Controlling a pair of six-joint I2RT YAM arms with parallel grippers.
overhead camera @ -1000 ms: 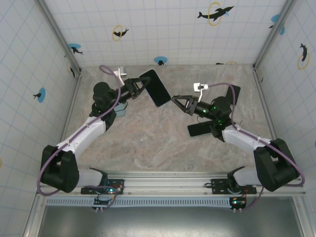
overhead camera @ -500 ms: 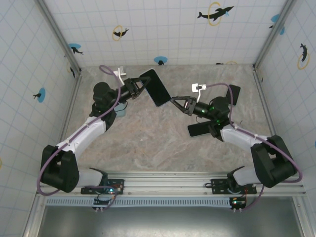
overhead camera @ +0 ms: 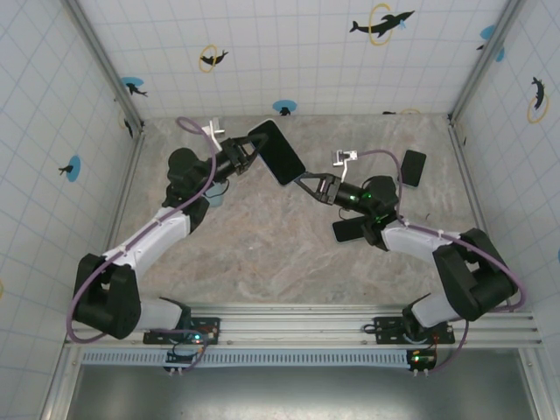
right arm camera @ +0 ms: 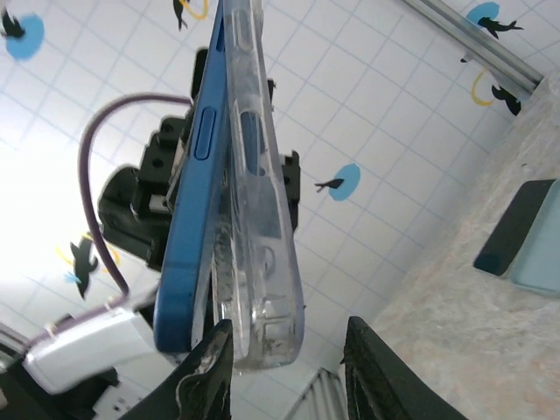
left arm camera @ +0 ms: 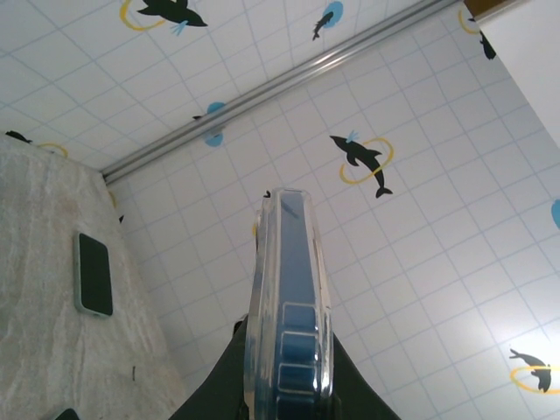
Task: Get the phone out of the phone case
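Observation:
A blue phone [right arm camera: 188, 219] in a clear phone case [right arm camera: 262, 219] is held in the air, and the case's lower part stands a little off the phone's back. My left gripper [overhead camera: 249, 154] is shut on the phone [overhead camera: 278, 155], which appears edge-on between its fingers [left arm camera: 219, 385] in the left wrist view. My right gripper [overhead camera: 301, 179] is open at the phone's lower corner. In the right wrist view the case's corner sits between the open jaws of the right gripper [right arm camera: 289, 331], close to the left finger [right arm camera: 206, 376] and apart from the right finger.
A dark phone [overhead camera: 413, 166] lies flat at the back right of the marbled table [overhead camera: 262, 245]. Another dark slab [overhead camera: 348, 230] lies under my right arm. A flat light-blue thing lies by my left arm. Tiled walls close in three sides.
My right gripper has moved left until its fingers straddle the case's corner. The left gripper and the phone have barely shifted.

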